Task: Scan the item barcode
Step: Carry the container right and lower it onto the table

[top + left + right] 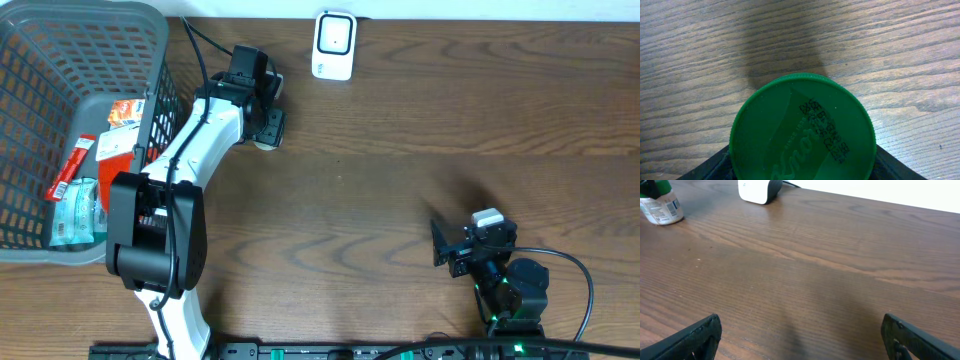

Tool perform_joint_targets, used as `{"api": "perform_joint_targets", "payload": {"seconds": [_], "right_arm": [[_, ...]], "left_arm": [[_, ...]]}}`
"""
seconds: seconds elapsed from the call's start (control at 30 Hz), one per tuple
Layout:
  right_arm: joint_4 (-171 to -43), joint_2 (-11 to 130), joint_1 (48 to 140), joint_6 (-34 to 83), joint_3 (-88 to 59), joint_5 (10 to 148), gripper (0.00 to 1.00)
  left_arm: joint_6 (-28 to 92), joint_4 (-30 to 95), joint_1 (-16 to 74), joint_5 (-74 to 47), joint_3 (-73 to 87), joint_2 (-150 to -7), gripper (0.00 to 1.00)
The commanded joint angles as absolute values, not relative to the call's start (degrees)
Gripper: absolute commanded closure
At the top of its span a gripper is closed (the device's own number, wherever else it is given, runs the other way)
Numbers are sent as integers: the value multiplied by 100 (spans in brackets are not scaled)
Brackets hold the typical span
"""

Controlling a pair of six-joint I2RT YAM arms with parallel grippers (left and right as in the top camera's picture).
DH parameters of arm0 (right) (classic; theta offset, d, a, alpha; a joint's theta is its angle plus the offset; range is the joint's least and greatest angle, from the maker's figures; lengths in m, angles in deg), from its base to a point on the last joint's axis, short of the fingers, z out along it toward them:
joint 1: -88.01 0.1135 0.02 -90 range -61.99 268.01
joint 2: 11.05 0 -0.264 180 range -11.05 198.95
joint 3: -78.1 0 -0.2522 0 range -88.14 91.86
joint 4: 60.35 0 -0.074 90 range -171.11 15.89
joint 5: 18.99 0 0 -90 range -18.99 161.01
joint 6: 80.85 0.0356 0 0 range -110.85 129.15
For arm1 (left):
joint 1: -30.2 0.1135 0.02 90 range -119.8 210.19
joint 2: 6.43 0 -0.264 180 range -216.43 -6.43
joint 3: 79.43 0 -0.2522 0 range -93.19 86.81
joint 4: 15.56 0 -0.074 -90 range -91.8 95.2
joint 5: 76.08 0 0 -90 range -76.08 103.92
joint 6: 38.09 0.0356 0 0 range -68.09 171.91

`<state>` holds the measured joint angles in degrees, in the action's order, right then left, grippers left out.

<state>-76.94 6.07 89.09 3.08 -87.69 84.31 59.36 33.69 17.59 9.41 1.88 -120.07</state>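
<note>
Now, left gripper (260,116): closed on the green lid (802,130) of the jar (661,210), which stands upright on the table (400,200)
Right gripper (800,337): wide, holding nothing, well apart
Scanner (333,45): near the jar's right; your left arm is nearer

A dark brown wooden table (400,120) with a pronounced lengthwise grain is seen across all views. A white scanner (333,44) is set on it at the far edge, with a cable leading off behind it in the right wrist view. To the left of the scanner and slightly nearer, a small jar (659,205) with a green lid (802,130) is seen upright; it appears to rest on the wood, though contact cannot be confirmed, and a soft shadow is cast on the boards beyond it. Well to the left of the scanner, at the table's left end, a grey mesh basket (50,253) is placed.
</note>
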Motion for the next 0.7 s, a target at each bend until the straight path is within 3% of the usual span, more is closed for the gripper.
{"api": "perform_joint_targets", "payload": {"seconds": [0.0,0.07,0.57,0.67], "right_arm": [[-7692,583,8951,392,-8778,8437,1],[-7694,583,8951,394,-8780,8435,1],[-7712,583,8951,394,-8780,8437,1],[-7712,583,8951,394,-8778,8435,1]], "left_arm": [[5892,3371,1764,1122,199,-12130,59],[5898,3371,1764,1122,199,-12130,62],[6972,3629,1764,1212,199,-12130,62],[6991,3649,1764,1350,199,-12130,47]]}}
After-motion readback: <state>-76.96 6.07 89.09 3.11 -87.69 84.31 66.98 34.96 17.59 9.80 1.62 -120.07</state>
